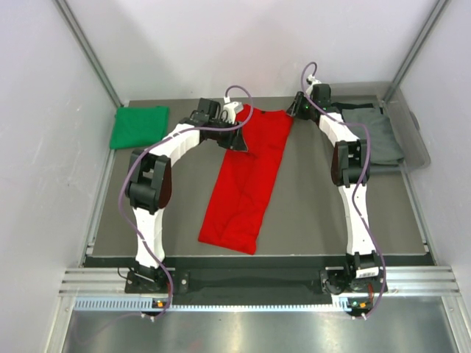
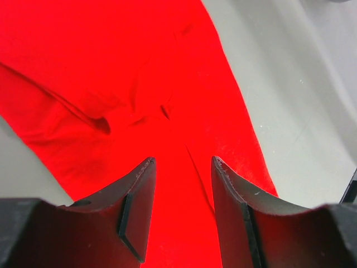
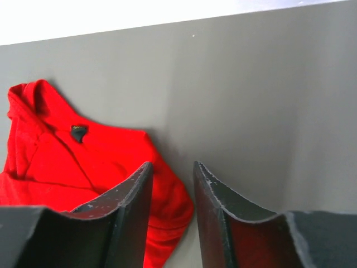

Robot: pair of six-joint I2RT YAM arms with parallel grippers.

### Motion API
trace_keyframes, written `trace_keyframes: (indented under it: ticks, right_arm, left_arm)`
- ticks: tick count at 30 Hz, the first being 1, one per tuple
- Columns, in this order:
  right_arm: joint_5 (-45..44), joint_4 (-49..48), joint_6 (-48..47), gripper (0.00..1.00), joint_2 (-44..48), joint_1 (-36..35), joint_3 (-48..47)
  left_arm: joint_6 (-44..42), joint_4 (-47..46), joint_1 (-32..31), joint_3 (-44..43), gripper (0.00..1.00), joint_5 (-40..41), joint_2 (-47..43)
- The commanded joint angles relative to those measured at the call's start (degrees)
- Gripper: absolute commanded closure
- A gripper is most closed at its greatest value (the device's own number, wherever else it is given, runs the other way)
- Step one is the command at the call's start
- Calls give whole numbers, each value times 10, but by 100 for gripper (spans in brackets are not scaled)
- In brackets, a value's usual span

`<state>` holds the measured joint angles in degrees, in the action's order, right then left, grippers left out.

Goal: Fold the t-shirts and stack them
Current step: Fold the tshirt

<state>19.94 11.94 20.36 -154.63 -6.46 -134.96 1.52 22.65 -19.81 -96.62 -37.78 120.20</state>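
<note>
Here, red t-shirt (image 1: 246,180): folded into a long narrow strip, lying slantwise across the middle of the table (image 1: 309,213), its collar end at the far edge and its other end short of the near edge.
Collar end: a small dark tag (image 3: 78,132) shows at the neck in the right wrist view.
Left gripper (image 2: 183,162): over the strip's left side, some way nearer than its far left corner, jaws about half apart over the red cloth, which shows in the gap; no cloth seen clamped.
Right gripper (image 3: 172,164): at the strip's far right corner, jaws a narrow gap apart, one finger over the cloth's edge, bare table showing between them; no hold seen.
Green t-shirt (image 1: 138,126): folded flat in the far left corner.
Grey t-shirts (image 1: 375,132): a loose pile by the far right corner.
</note>
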Motion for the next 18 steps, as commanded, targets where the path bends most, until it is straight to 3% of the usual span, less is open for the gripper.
trace_keyframes:
  ticks: [1,4,6,8,18]
  right_arm:
    - [13,30,6,64,20,-5,19]
    - [18,38,13,67,19,-4,25]
    - [17,39,15,88,19,-4,27]
    - [12,38,18,100,19,-4,26]
    - [-21,16,27,100,24,21,22]
  left_arm:
    - [-8,-23,1,10,51,-3,-31]
    - [-7,-24,2,12,51,-4,-32]
    - [-8,-24,2,11,51,-5,-32]
    - [-7,-24,2,12,51,-4,-32]
    - [-10,-35,4,19,51,37,-32]
